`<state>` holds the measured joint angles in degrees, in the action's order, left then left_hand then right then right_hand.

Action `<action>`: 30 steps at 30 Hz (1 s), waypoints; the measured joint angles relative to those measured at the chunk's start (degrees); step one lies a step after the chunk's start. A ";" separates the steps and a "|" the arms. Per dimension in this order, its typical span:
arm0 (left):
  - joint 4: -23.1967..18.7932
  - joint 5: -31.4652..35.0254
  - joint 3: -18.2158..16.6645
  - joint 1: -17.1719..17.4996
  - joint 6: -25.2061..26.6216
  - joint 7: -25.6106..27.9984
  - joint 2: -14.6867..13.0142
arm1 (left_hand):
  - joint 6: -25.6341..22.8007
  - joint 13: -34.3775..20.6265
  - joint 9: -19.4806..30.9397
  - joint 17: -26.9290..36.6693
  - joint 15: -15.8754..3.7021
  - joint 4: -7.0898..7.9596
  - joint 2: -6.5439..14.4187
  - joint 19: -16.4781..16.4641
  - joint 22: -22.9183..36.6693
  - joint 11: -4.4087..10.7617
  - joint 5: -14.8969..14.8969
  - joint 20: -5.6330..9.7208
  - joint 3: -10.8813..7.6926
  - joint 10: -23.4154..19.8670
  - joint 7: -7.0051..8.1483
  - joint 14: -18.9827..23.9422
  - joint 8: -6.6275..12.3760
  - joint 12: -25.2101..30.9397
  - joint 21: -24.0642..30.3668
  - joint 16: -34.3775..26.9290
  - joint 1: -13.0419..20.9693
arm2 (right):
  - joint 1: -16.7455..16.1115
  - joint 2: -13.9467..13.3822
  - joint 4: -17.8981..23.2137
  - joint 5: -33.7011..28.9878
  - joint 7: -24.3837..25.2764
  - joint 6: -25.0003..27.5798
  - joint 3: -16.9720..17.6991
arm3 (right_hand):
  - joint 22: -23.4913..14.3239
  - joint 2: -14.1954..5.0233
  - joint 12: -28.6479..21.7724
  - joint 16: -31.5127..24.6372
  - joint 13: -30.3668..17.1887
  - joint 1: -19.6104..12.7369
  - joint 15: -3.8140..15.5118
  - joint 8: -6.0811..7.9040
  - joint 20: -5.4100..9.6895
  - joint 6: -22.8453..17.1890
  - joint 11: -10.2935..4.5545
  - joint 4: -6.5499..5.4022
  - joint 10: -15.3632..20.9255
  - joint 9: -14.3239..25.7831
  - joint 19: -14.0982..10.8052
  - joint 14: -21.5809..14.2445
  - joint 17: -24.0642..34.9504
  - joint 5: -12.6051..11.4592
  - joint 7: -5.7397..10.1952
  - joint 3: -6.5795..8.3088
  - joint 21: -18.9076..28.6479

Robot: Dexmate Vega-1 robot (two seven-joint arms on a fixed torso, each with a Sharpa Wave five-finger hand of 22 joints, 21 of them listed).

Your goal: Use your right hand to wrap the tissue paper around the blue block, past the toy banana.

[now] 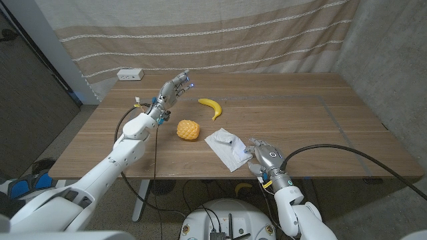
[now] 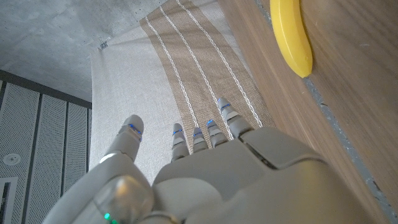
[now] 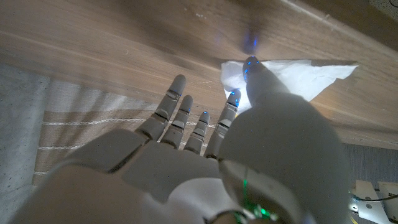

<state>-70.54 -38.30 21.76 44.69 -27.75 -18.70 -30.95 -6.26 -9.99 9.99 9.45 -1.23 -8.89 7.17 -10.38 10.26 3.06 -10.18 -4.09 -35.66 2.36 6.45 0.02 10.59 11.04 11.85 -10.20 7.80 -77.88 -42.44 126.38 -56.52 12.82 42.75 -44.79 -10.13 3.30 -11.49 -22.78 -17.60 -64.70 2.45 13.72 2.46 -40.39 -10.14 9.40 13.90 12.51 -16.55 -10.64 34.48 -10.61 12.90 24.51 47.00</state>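
The white tissue paper (image 1: 228, 148) lies on the wooden table (image 1: 320, 120), just left of the right robot hand (image 1: 261, 155), whose spread fingertips (image 3: 251, 63) reach its edge. No blue block is visible. The toy banana (image 1: 211, 106) sits beyond. The left robot hand (image 1: 175, 87) hovers open, farther away.

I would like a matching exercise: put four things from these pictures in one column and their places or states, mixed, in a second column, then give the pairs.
Things:
1. banana
2. tissue
3. left hand
4. power strip

Places or states:
A. at the table's far left edge
B. lifted, fingers apart, holding nothing
C. yellow, beyond the orange fruit
D. white, at the right hand's fingertips

Pairs: 1-C, 2-D, 3-B, 4-A
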 measured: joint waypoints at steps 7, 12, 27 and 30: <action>-2.37 -1.08 -1.08 1.95 0.58 1.06 -0.92 | 0.00 0.00 0.00 0.00 0.00 0.00 -0.32 -0.53 0.00 0.00 0.00 -0.09 0.00 0.00 0.00 0.00 0.00 0.00 0.00 0.00 -0.32 | 0.66 -0.17 -0.91 0.73 0.16 -0.95 -0.15 | 0.00 -0.61 -0.65 -0.49 0.30 0.61 -0.21 -0.17 0.00 -0.88 0.12 -0.91 1.16 -0.27 0.00 -0.22 0.13 -0.04 -0.35 -0.89 0.00; -3.96 -1.13 -1.72 3.23 0.61 1.15 -1.46 | 0.00 0.00 0.00 0.00 0.00 0.00 -0.31 -0.52 0.00 0.00 0.00 -0.09 0.00 0.00 0.00 0.00 0.00 0.00 0.00 0.00 -0.32 | 0.72 -0.19 -0.98 1.52 0.55 -1.91 -0.16 | 0.00 -2.28 -1.38 -0.96 0.88 2.26 -0.29 2.61 0.00 -9.18 -0.29 -1.41 3.23 -0.29 0.00 -0.75 0.00 -0.09 -0.65 -2.58 0.00; -6.16 -1.50 -2.09 4.39 1.61 2.96 -2.09 | 0.01 0.00 0.00 0.00 0.00 0.00 -0.31 -0.51 0.00 0.00 0.00 -0.10 0.00 0.01 0.00 -0.01 0.00 0.00 0.00 0.00 -0.31 | 1.40 0.16 -4.73 5.01 6.01 -5.01 0.27 | -0.01 -4.91 -3.79 -2.02 1.91 2.34 -0.19 7.04 -0.19 -19.29 -0.71 -1.18 10.82 -0.11 -1.49 -3.50 -0.95 0.24 -1.01 -4.51 0.22; -6.25 -1.47 -2.09 4.41 1.64 2.96 -2.10 | 0.01 0.00 0.00 0.00 0.00 0.00 -0.31 -0.51 0.00 0.00 0.00 -0.09 0.00 0.01 0.00 -0.01 0.00 0.00 0.00 0.00 -0.31 | 1.39 0.33 -5.04 5.52 7.08 -5.49 0.37 | -0.01 -4.91 -3.81 -1.59 2.18 2.34 -0.20 7.31 -0.10 -19.60 -1.13 -1.16 12.02 -0.10 -1.98 -3.92 -1.65 0.16 -1.33 -4.49 0.26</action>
<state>-76.78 -39.76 19.67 49.10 -26.11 -15.74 -33.05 -6.25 -9.99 9.99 9.45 -1.23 -8.88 6.86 -10.89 10.26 3.06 -10.18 -4.19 -35.66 2.37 6.45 0.01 10.59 11.04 11.85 -10.20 7.48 -76.50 -42.11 121.35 -51.00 19.90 37.27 -44.42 -10.15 -1.61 -15.30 -24.38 -15.42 -62.36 2.25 21.03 2.36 -59.99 -11.27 8.24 25.92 12.41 -18.54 -14.56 32.83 -10.46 11.57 20.02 47.26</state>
